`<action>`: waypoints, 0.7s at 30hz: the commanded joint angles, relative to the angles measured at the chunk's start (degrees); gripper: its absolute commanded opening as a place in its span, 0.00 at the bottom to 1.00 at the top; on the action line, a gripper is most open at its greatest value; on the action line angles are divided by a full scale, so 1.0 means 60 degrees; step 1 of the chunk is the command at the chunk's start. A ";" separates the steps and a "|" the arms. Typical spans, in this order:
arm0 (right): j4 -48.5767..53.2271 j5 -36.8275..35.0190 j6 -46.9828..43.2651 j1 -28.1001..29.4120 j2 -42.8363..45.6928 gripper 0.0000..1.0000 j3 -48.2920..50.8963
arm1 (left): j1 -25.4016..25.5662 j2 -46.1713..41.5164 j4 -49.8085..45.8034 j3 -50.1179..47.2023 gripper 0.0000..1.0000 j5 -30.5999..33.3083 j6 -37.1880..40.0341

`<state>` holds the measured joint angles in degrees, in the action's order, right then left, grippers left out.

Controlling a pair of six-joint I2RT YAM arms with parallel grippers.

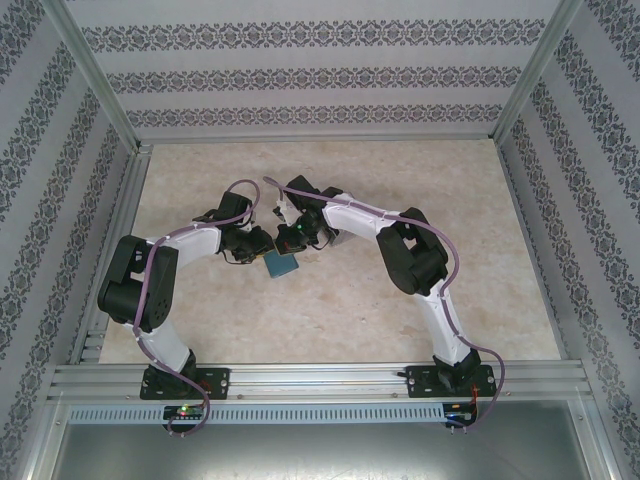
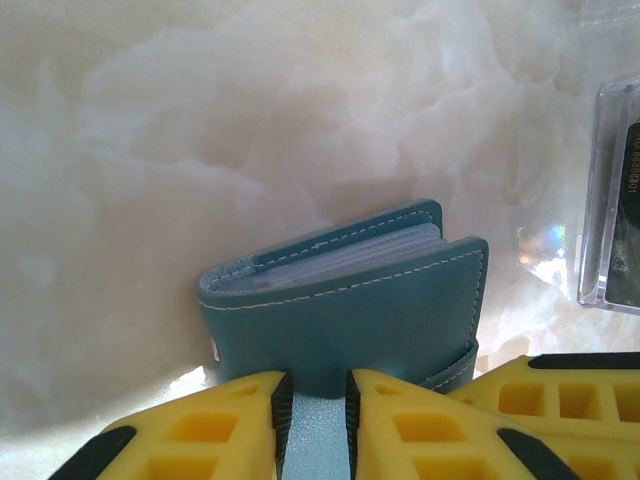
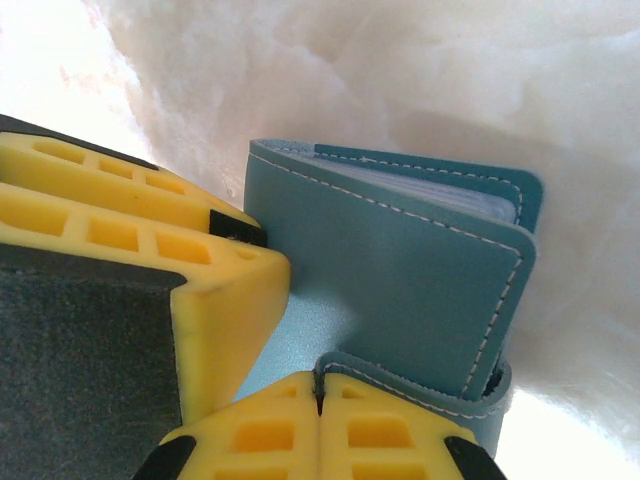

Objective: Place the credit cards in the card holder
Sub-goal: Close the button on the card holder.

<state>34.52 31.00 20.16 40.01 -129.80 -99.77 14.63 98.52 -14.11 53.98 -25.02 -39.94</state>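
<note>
The teal-blue card holder (image 1: pixel 282 264) lies mid-table between both arms. In the left wrist view the card holder (image 2: pixel 350 300) is nearly closed, greyish sleeves showing at its top edge. My left gripper (image 2: pixel 315 400) is part open at its lower cover, teal leather showing between the black pads. My right gripper (image 3: pixel 320 378) is shut on the holder's little strap tab (image 3: pixel 420 385), beside the card holder (image 3: pixel 400 280). A dark credit card (image 2: pixel 628 230) stands in a clear tray at the right edge of the left wrist view.
The clear slanted plastic tray (image 2: pixel 600 200) stands just right of the holder. The two grippers crowd together: a right finger (image 2: pixel 570 400) shows beside my left one, and a left finger (image 3: pixel 150 230) beside my right one. Patterned walls enclose the marble-look table (image 1: pixel 450 190).
</note>
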 commanded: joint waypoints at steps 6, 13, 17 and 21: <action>0.0003 -0.1248 -0.0010 0.0457 -0.0956 0.01 0.0953 | 0.0192 -0.0012 0.0202 -0.0289 0.26 -0.0079 0.0003; -0.0217 -0.1478 0.0157 0.0442 -0.0769 0.02 0.1166 | 0.0177 -0.0831 -0.0362 0.0017 0.33 0.0692 0.0270; -0.0563 -0.1461 0.0426 0.0450 -0.0678 0.03 0.1263 | 0.0171 -0.1349 -0.0629 0.0123 0.35 0.1194 0.0344; -0.1289 -0.1550 0.0815 0.0440 -0.0490 0.03 0.1452 | 0.0179 -0.1812 -0.0612 -0.0146 0.35 0.1468 0.0150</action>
<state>27.07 29.36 22.87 41.04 -127.50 -94.91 15.05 90.19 -16.53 53.47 -18.85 -39.27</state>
